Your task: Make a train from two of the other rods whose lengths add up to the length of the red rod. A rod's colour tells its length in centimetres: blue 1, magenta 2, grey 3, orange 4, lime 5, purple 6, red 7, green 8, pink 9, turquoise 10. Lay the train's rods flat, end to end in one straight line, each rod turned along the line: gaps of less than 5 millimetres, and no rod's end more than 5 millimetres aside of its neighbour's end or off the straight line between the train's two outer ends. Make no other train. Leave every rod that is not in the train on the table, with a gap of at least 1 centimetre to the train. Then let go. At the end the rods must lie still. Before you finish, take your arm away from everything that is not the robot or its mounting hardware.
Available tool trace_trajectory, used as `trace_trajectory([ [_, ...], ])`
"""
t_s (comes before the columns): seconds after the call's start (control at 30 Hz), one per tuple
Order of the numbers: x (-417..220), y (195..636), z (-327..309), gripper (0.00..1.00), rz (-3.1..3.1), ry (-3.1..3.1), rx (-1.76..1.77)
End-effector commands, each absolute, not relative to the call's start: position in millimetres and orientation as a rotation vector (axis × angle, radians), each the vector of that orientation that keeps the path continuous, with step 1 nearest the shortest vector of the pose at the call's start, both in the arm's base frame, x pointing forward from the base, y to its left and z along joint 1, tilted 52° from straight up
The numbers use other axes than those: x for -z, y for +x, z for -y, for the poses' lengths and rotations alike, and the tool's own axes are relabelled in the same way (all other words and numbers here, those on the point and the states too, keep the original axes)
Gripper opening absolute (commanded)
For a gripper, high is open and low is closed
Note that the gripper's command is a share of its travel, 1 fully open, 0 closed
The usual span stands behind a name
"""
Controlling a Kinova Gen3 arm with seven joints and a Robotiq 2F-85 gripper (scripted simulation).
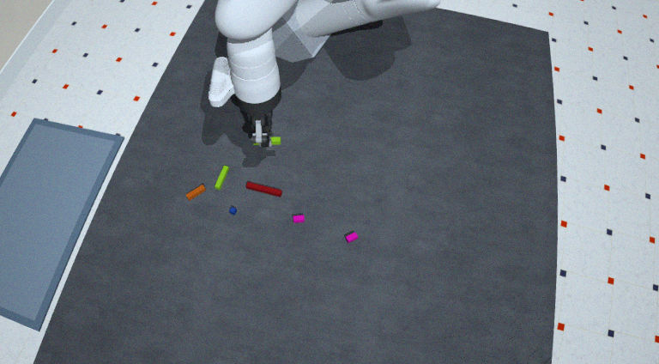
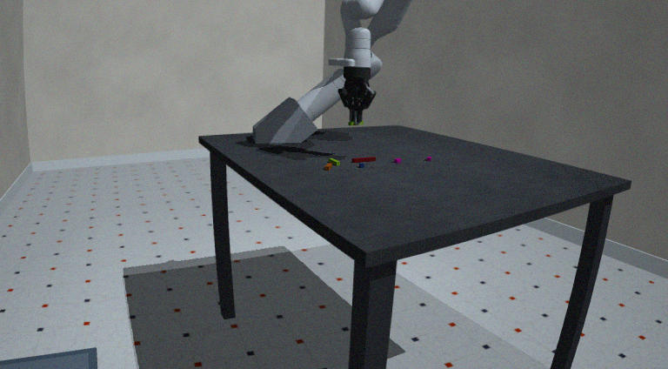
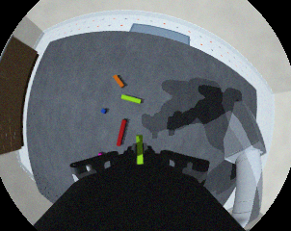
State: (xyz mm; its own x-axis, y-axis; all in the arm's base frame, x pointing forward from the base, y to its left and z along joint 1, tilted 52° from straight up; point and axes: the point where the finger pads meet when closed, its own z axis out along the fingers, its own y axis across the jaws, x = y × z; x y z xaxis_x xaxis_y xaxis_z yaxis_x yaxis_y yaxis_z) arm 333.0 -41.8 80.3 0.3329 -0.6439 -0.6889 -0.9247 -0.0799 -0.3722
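Holding my gripper clamped on one lime rod above the table, I see the red rod lying flat below.

Top overhead; exterior distant, side-on; wrist downward; table shared.

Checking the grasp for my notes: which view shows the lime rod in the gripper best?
The wrist view: the held lime rod runs clearly between the shut gripper fingers. In the top view only the rod's end sticks out beside the fingers; in the exterior view it is a tiny green speck under the gripper, above the table.
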Motion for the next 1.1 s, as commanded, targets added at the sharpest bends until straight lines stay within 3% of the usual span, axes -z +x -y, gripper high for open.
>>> trace_trajectory([
  [0.0, -82, 332, 46, 0.05, -1.398, -1.808, -0.444],
  [0.2, -83, 337, 46, 0.05, -1.395, -1.811, -0.442],
  [0.53, -137, 432, 25, 0.05, -1.302, -1.869, -0.391],
  [1.07, -139, 434, 24, 0.05, -1.300, -1.870, -0.390],
])
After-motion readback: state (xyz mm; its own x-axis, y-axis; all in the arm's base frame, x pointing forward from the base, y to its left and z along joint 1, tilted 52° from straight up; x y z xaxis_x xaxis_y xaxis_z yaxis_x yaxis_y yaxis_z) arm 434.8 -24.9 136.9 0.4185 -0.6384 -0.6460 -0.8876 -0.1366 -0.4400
